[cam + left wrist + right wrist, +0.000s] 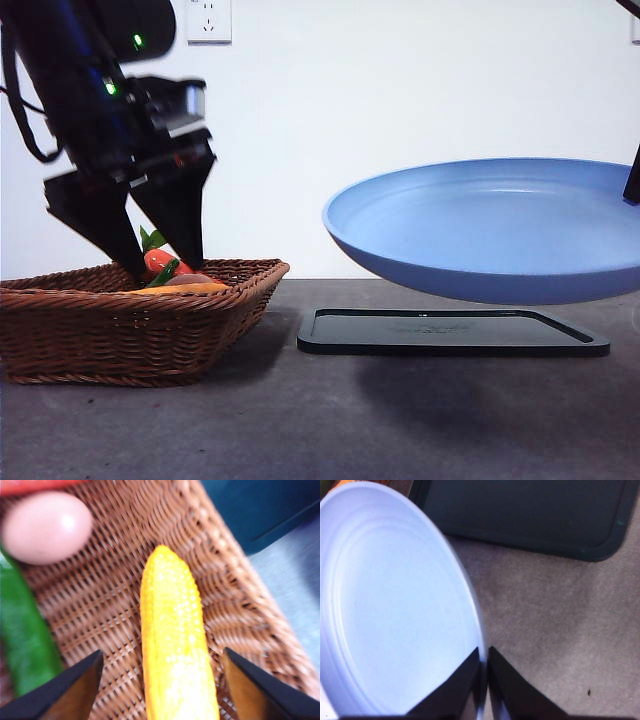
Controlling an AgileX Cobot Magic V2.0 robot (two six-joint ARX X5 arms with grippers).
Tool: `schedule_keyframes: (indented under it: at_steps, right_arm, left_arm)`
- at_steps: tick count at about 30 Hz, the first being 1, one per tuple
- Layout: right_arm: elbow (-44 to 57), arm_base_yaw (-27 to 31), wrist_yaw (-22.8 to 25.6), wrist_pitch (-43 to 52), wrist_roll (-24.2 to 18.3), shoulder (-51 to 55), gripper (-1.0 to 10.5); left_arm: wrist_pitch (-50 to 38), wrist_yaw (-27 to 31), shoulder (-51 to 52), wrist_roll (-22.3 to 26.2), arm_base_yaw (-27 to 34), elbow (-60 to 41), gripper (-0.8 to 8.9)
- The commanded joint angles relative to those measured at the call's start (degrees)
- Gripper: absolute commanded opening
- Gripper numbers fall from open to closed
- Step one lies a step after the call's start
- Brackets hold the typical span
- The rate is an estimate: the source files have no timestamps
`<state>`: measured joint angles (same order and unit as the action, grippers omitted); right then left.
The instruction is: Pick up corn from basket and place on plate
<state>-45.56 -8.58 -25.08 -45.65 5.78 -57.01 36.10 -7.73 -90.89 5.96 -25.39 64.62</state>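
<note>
The orange-yellow corn (176, 645) lies on the floor of the brown wicker basket (235, 590), and a sliver of the corn (190, 288) shows over the basket (120, 330) rim at the left. My left gripper (160, 685) is down in the basket and open, one jaw on each side of the cob; from the front my left gripper (165, 270) reaches in from above. The light-blue plate (500, 230) hangs tilted above the table. My right gripper (483, 672) is shut on the plate (395, 615) rim.
A flat black tray (450, 332) lies on the grey table under the plate. In the basket sit a pinkish-brown egg-like item (47, 527), a green vegetable (22, 640) and a red vegetable with green leaves (160, 262).
</note>
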Motion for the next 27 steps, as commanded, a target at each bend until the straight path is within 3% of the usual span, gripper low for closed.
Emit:
schedule_keyframes:
  at_steps: [1, 18, 27]
  right_arm:
    - [-1.05, -0.13, -0.39, 0.63, -0.44, -0.17, 0.0]
    - [-1.05, -0.13, -0.37, 2.56, -0.42, -0.20, 0.0]
    - [-1.05, -0.13, -0.37, 3.19, -0.37, -0.24, 0.0]
  left_arm:
    - [-0.70, 0.07, -2.36, 1.09, -0.52, 1.40, 3.90]
    - [-0.31, 0.04, -7.72, 1.07, -1.05, 1.40, 3.82]
    - [-0.09, 0.04, -7.65, 0.74, -1.62, 1.49, 2.17]
